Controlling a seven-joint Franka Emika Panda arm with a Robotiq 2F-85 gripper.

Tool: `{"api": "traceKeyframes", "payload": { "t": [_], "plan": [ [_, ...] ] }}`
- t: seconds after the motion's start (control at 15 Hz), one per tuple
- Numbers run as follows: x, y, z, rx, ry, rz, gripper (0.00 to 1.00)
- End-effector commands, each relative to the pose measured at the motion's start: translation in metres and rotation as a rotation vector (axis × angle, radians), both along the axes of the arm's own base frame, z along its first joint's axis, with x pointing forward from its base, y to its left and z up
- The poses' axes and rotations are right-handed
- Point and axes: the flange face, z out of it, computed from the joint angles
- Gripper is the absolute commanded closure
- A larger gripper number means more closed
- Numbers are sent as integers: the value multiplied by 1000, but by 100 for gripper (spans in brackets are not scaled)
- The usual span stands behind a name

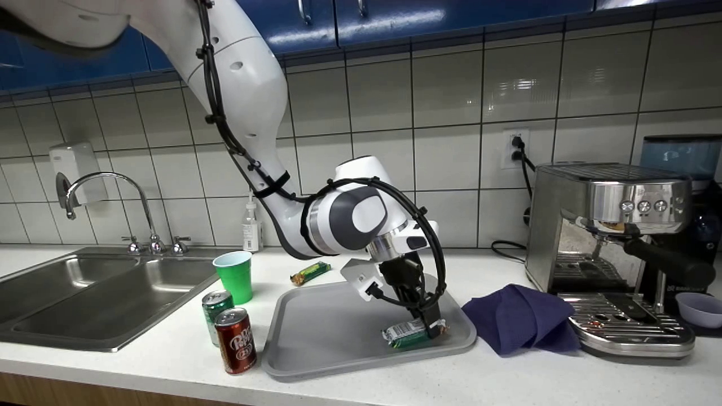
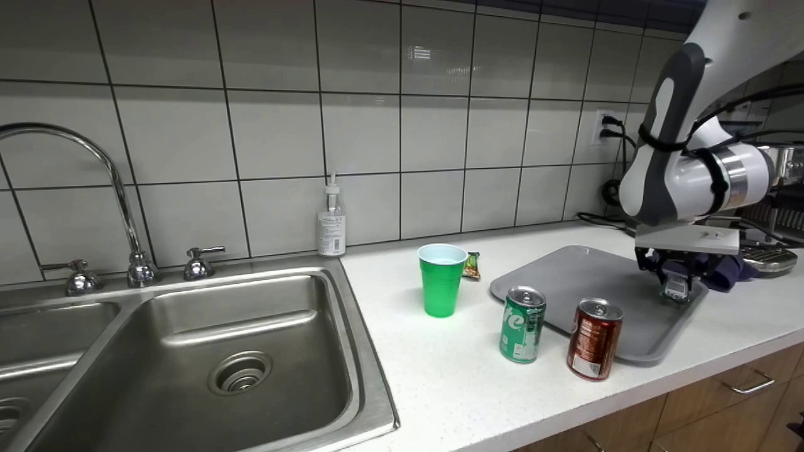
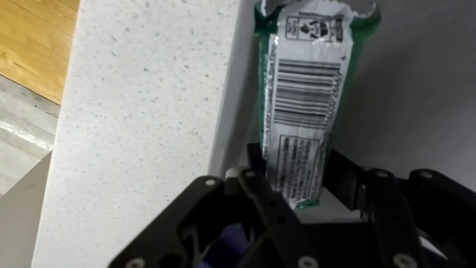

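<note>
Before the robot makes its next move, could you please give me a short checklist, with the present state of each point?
1. End effector closed on the green-and-white bar: ok, on both long edges.
2. Grip at the middle of the bar: not ok, it sits nearer one end.
3. Bar apart from the tray: cannot tell, contact underneath is hidden.
4. Green can and red can upright: ok.
5. Green cup upright: ok.
6. Purple cloth apart from the tray: cannot tell, one corner comes right up to the rim.
</note>
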Motion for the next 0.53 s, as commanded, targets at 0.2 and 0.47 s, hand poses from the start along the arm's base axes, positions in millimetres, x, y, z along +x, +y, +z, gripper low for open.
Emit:
{"api": "traceKeyframes", "payload": {
  "t": [0.2, 0.47],
  "plan": [
    [20, 3, -10, -7, 26, 24, 83],
    [26, 5, -11, -13, 23, 38, 32]
  ]
}}
